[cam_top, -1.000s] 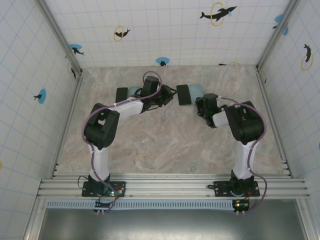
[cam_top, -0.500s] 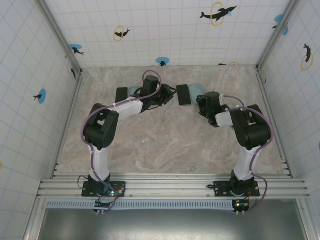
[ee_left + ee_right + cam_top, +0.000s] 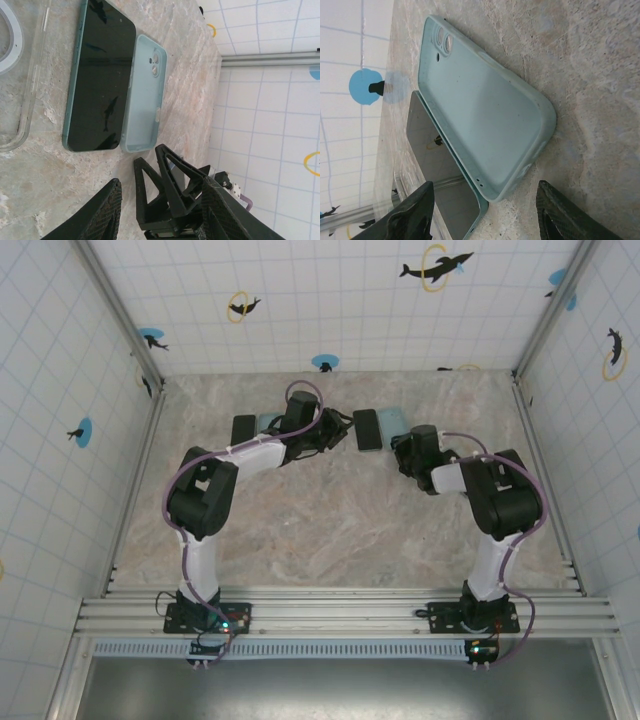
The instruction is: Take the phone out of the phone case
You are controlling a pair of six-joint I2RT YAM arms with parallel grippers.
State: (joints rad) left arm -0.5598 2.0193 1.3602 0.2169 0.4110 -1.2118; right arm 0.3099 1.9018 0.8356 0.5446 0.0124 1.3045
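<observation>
The right gripper (image 3: 485,212) has just been widened and, like the half-spread left gripper (image 3: 160,202), is left empty, so the phone (image 3: 100,80) lying beside the case (image 3: 485,110) is judged already freed.

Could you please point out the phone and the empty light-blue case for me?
phone (image 3: 100,80): left wrist view, middle of its dark screen.
light-blue case (image 3: 485,115): right wrist view, middle of its inner floor.

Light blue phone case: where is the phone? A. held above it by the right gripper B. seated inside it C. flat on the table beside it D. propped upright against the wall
C: the phone lies flat on the table alongside the empty light blue phone case.
</observation>
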